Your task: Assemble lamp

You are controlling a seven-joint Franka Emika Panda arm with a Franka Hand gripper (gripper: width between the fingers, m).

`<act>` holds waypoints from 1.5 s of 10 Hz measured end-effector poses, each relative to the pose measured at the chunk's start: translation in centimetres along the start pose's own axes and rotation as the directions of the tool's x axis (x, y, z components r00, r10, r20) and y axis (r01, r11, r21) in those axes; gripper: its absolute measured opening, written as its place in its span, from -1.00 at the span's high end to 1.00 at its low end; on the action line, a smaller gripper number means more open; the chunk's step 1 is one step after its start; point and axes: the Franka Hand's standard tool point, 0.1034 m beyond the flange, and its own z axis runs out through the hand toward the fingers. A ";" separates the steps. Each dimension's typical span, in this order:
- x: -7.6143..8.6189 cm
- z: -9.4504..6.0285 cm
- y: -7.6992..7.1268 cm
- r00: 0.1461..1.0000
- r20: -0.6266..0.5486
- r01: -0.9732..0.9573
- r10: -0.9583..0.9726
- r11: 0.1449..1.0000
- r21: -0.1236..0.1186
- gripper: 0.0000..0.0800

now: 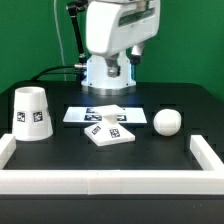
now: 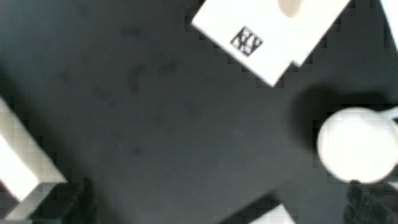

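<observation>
I see the end effector (image 1: 112,70) hanging released above the counter, fingers (image 2: 50,200) wide apart around nothing. The base (image 1: 110,131) lies mid-counter. The bulb (image 1: 167,122) sits toward the exterior view's right edge, and the shade (image 1: 32,113) stands near its left edge.

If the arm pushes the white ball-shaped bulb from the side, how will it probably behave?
The bulb is round and lies free on the flat black table, touching nothing, so it would likely roll away rather than slide. Its smooth curved surface may slip out of a grasp unless held across the middle.
</observation>
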 end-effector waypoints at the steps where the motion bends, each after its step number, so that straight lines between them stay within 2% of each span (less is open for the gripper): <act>1: -0.7 0.4 0.0 1.000 0.002 0.000 0.000 1.000 0.009 -0.75; 6: -0.6 0.6 -0.1 0.954 0.002 -0.301 0.301 0.954 0.007 -0.75; 8: -2.2 2.5 -0.8 0.858 -0.025 -0.514 0.514 0.858 -0.009 -0.75; 11: -3.0 4.7 -1.6 0.723 -0.068 -0.689 0.688 0.724 0.004 -0.75; 12: -2.9 4.8 -1.8 0.677 -0.070 -0.733 0.733 0.680 0.025 -0.75; 15: -2.9 4.9 -1.9 0.695 -0.072 -0.716 0.716 0.698 0.025 -0.75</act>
